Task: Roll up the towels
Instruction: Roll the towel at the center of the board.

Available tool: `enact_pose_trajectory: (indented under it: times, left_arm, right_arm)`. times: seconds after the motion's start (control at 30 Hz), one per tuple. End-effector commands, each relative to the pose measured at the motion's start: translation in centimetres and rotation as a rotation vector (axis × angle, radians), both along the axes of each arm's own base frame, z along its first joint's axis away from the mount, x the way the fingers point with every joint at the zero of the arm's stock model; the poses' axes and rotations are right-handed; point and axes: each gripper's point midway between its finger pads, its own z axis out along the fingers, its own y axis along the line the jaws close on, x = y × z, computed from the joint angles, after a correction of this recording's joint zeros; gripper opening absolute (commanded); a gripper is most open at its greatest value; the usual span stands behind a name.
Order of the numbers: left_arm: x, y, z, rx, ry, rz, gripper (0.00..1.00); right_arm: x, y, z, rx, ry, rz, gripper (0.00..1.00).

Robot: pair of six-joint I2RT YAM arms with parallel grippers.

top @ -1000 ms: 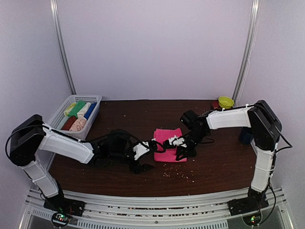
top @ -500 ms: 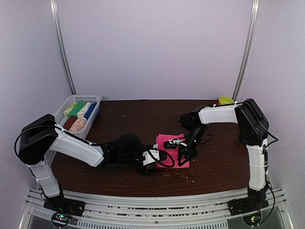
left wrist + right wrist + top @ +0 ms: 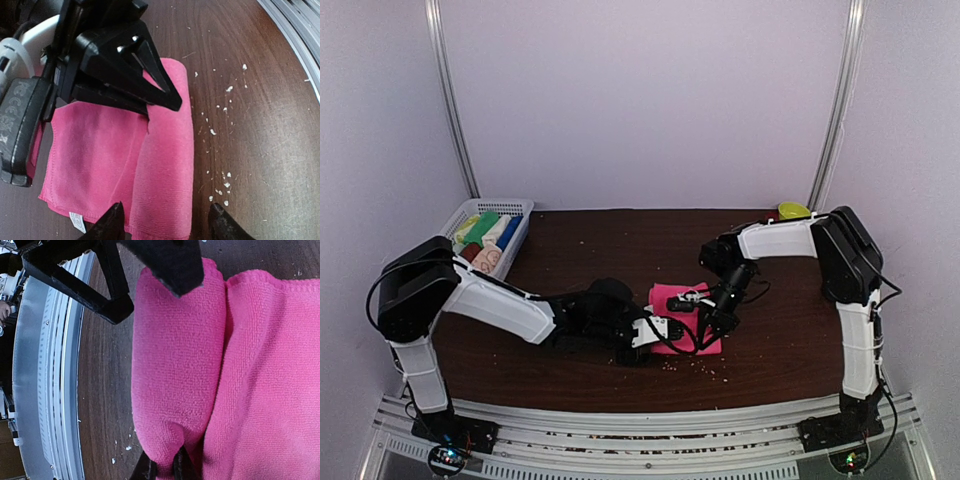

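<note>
My left gripper (image 3: 166, 222) has slid in from 9 o'clock. Its jaws have narrowed but are still apart, and they now straddle the fold started along the 6 o'clock edge of the pink towel (image 3: 685, 318), which lies just off the middle of the table (image 3: 570, 250) toward 4 o'clock. My right gripper (image 3: 164, 467) stays pinched tight on that fold, so I judge the rolling can begin.

Dark brown wood table (image 3: 570, 240). Pink towel (image 3: 90, 150) lies front of middle, its near edge rolled over, the rest flat. White basket (image 3: 515, 208) sits at far left corner, yellow-green bowl (image 3: 793, 211) at far right. Pale crumbs (image 3: 705, 368) scattered just in front of towel.
</note>
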Motion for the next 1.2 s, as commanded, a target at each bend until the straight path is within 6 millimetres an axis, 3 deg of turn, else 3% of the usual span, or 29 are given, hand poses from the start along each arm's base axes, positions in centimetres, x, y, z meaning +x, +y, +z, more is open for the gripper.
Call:
enact_pose_trajectory:
  times: [0.0,0.07,0.2,0.3,0.37,0.47,0.73,0.97,1.17]
  left_arm:
    - [-0.3,-0.8,0.0,-0.007,0.023,-0.021,0.54]
    - [-0.1,-0.9,-0.3,0.002,0.029,-0.008,0.48]
    - [0.3,-1.1,-0.8,0.014,0.048,0.011,0.23]
    - [0.3,-1.3,-1.4,0.027,0.069,0.018,0.15]
    - [0.3,-1.3,-1.8,0.037,0.090,0.024,0.00]
    - [-0.1,-1.3,-2.6,0.060,0.140,0.022,0.00]
    - [-0.8,-0.6,-2.9,0.043,0.342,0.047,0.00]
    - [-0.4,-1.0,-2.7,0.014,0.521,0.056,0.00]
    - [0.6,-0.9,-3.6,0.009,0.649,0.099,0.00]
  right_arm:
    - [0.4,-0.8,-0.7,-0.031,0.023,-0.017,0.03]
    - [0.5,-0.9,-0.6,-0.029,0.022,-0.019,0.03]
    - [0.5,-0.9,-0.6,-0.031,0.019,-0.019,0.03]
    - [0.5,-0.9,-0.7,-0.035,0.015,-0.019,0.03]
    - [0.6,-0.9,-0.6,-0.034,0.011,-0.019,0.03]
    - [0.7,-1.0,-0.4,-0.035,0.002,-0.017,0.05]
    - [1.7,-1.4,2.0,0.008,-0.137,-0.014,0.29]
    - [2.2,-2.2,3.7,0.038,-0.288,0.018,0.45]
    - [3.7,-2.8,5.0,0.055,-0.497,-0.003,0.55]
